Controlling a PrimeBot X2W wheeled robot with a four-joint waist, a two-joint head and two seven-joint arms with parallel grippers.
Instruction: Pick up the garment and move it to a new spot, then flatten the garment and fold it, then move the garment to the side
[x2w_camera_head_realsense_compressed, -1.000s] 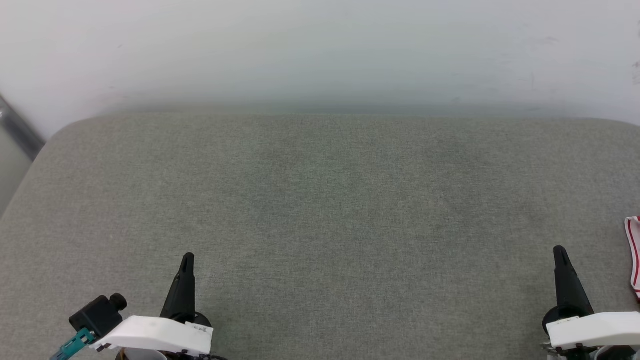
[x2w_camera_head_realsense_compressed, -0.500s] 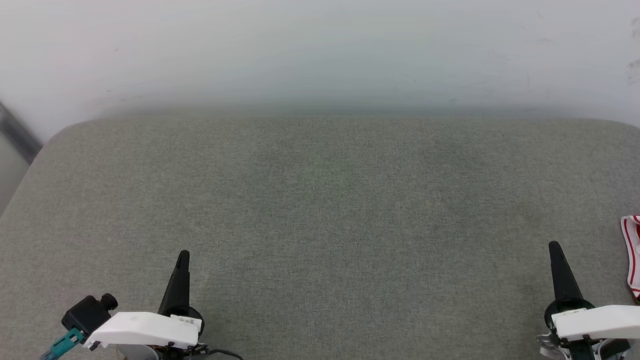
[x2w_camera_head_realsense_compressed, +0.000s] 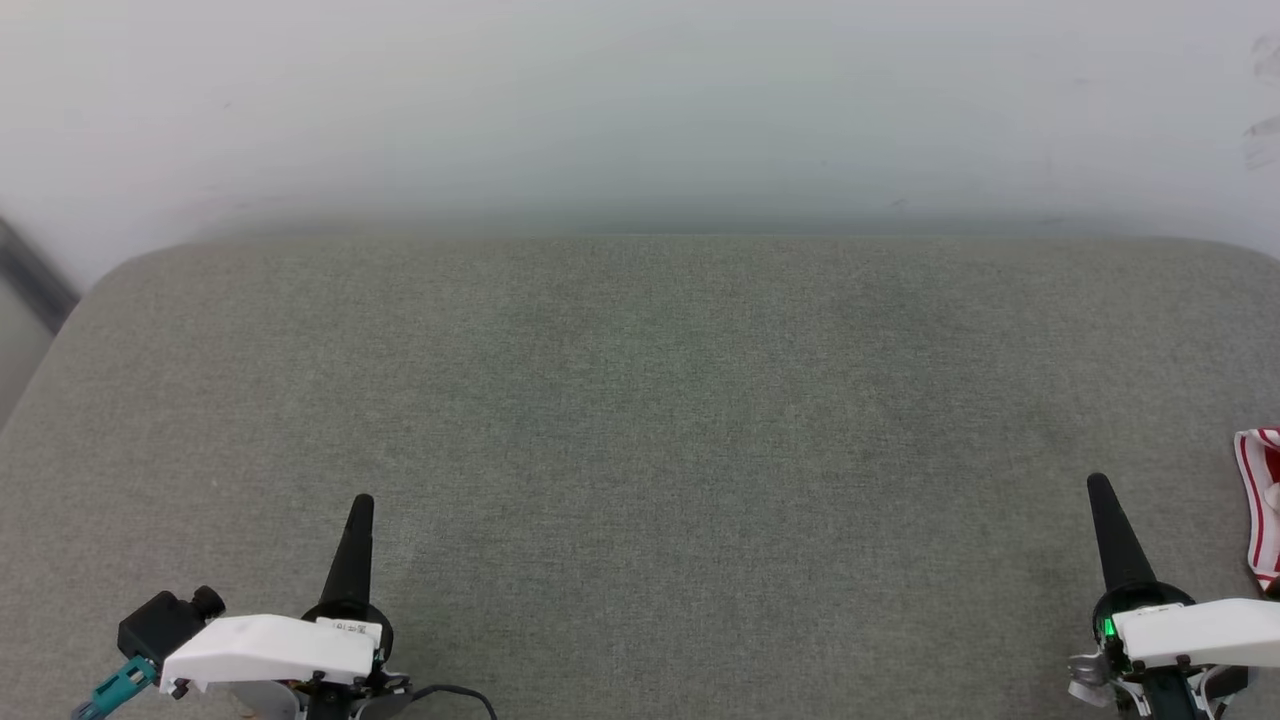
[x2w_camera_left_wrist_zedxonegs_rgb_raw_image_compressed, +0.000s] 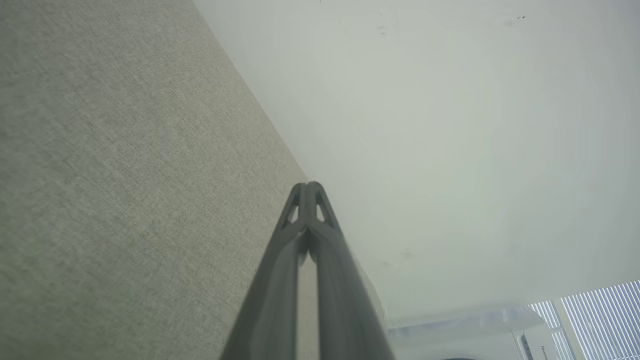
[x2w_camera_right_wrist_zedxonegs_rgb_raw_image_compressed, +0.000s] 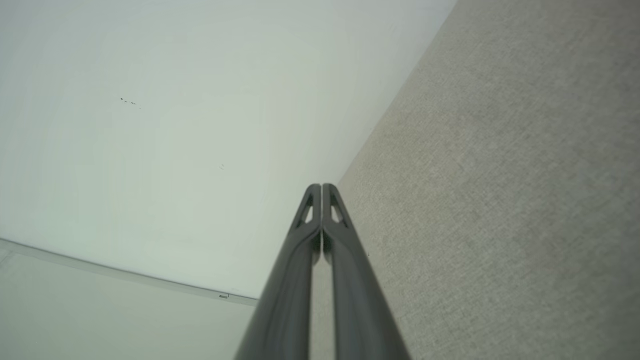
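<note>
A small piece of the garment (x2w_camera_head_realsense_compressed: 1262, 505), white cloth with red stripes, pokes in at the right edge of the head view, lying on the grey cushion; the remainder is cut off by the frame. My right gripper (x2w_camera_head_realsense_compressed: 1098, 485) stands just left of it, apart from it, fingers pressed together and empty. My left gripper (x2w_camera_head_realsense_compressed: 362, 505) is at the lower left, far from the garment, also shut with nothing in it. In the left wrist view the left gripper (x2w_camera_left_wrist_zedxonegs_rgb_raw_image_compressed: 309, 186) has its tips touching, and in the right wrist view the right gripper (x2w_camera_right_wrist_zedxonegs_rgb_raw_image_compressed: 320, 187) does too.
A wide grey fabric cushion (x2w_camera_head_realsense_compressed: 640, 420) spreads before me, backed by a pale wall (x2w_camera_head_realsense_compressed: 640, 100). Its left corner rounds off near a dark strip (x2w_camera_head_realsense_compressed: 35, 275). A window blind (x2w_camera_left_wrist_zedxonegs_rgb_raw_image_compressed: 595, 320) sits in the left wrist view's lower right corner.
The whole head view has shifted slightly, so the camera moved. Both grippers stay shut and keep their places relative to the cushion; a little more of the garment's striped edge shows.
</note>
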